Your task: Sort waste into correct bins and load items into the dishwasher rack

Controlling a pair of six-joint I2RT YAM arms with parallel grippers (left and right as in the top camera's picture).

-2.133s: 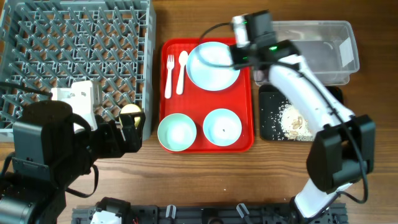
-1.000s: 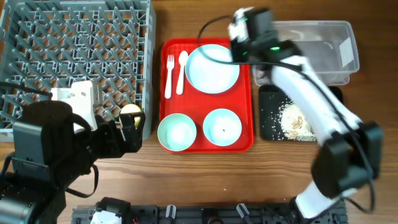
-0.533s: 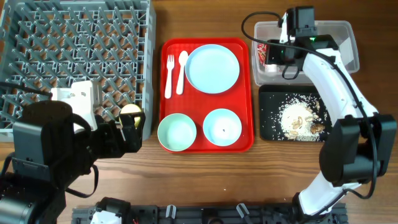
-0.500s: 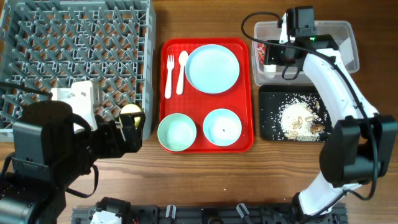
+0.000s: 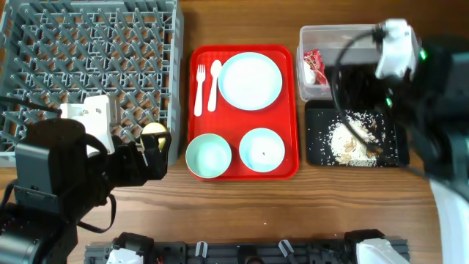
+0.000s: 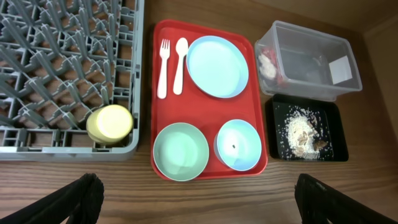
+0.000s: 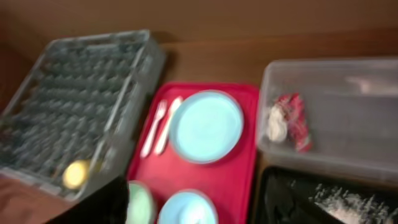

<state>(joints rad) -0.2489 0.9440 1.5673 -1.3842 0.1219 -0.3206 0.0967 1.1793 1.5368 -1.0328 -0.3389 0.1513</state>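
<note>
From overhead, the dishwasher rack [image 5: 88, 66] fills the far left of the counter [image 5: 242, 209], with the yellow cup [image 5: 154, 134] in its near right corner. Beside it, the red serving tray [image 5: 233, 119] carries the fork [image 5: 198, 89], spoon [image 5: 214, 84], plate [image 5: 250, 80], green bowl [image 5: 209, 156] and blue bowl [image 5: 261, 149]. The clear tub [image 5: 322, 30] holds the snack wrapper [image 5: 315, 66] at its left end. Just in front, the black tray [image 5: 315, 150] holds the food scraps [image 5: 348, 139]. My right arm [image 5: 399, 55] is a blur above the tub.

Through my left wrist, my left jaws stand wide apart above the counter, short of the red tray.

My right wrist view is blurred: the wrapper lies by the tub's left wall, and I cannot tell how my right jaws stand.
</note>
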